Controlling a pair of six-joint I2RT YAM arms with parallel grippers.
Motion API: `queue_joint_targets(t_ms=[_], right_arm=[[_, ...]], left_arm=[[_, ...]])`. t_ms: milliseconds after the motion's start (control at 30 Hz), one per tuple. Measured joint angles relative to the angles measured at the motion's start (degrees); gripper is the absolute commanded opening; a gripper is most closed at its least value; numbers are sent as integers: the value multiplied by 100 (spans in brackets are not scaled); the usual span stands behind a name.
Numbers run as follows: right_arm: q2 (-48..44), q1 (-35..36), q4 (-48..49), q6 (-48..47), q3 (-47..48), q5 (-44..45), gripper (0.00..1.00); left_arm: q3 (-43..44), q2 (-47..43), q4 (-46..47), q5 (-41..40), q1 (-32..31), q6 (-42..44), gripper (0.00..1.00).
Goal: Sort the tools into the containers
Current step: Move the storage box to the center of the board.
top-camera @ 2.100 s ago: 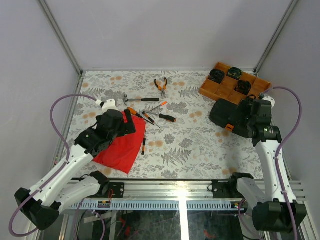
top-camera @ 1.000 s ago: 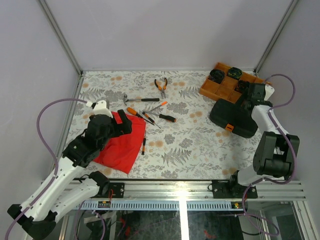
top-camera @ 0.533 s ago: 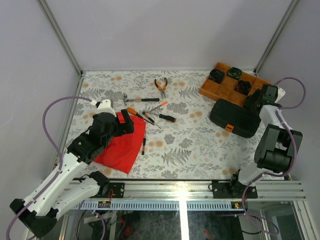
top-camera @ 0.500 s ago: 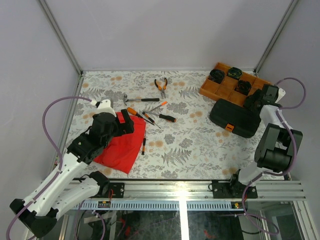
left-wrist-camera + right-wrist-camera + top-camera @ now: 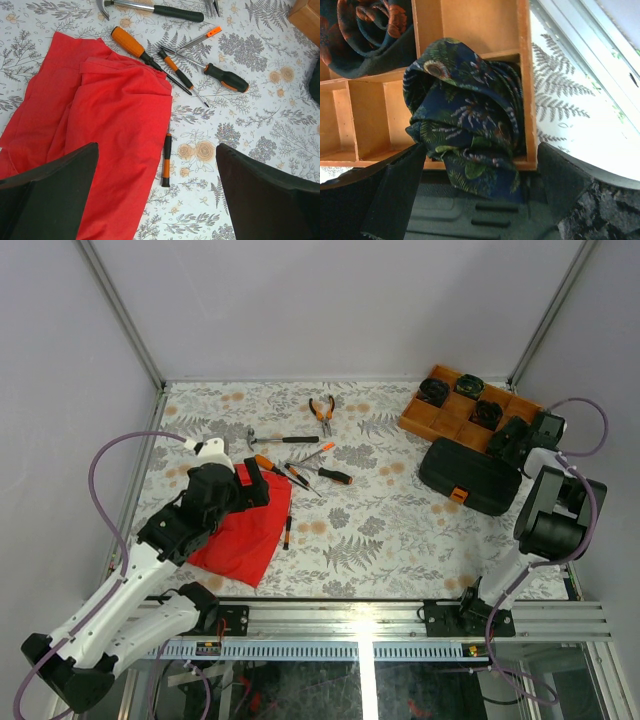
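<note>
Sorting not yet begun: on the floral table [image 5: 400, 530], the black tool case [image 5: 470, 476] sits shut at right, its interior hidden, so what it holds cannot be told. Left gripper [image 5: 255, 485] hangs over the red cloth [image 5: 240, 535], jaws wide apart and empty. Right gripper [image 5: 512, 437], likewise spread and empty, hovers where the orange tray [image 5: 455, 418] meets the case. Hammer [image 5: 285, 439], pliers [image 5: 321, 412] and screwdrivers [image 5: 330, 475] lie loose mid-table, with one small screwdriver [image 5: 166, 160] just beside the cloth's edge. Whether the cloth covers more tools cannot be told.
</note>
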Motion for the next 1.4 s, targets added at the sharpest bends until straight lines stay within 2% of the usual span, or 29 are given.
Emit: queue_joint_targets(t_ms=[133,367,733,833,1133,1267,1400], right_arm=[[328,-7,-17,-92,243,-177,99],[267,-31,-146,-81,214,-273,99],[-1086,42,-789,11,-831,-767,100],[-1462,286,-907,35,-1091,-817,99],[-2524,1851,-1377,203,-1757,-960,99],[-2826,1930,-1486,179,-1766,-896,99],[-2706,1926,-1434,22,-1532,-745,99]], left_arm=[[0,63,2,9,0,0,100],[0,107,4,13,0,2,100],[0,107,4,13,0,2,100],[0,107,4,13,0,2,100],[0,55,2,4,0,0,100],[0,33,0,-4,0,0,100],[0,39,-2,-24,0,0,100]])
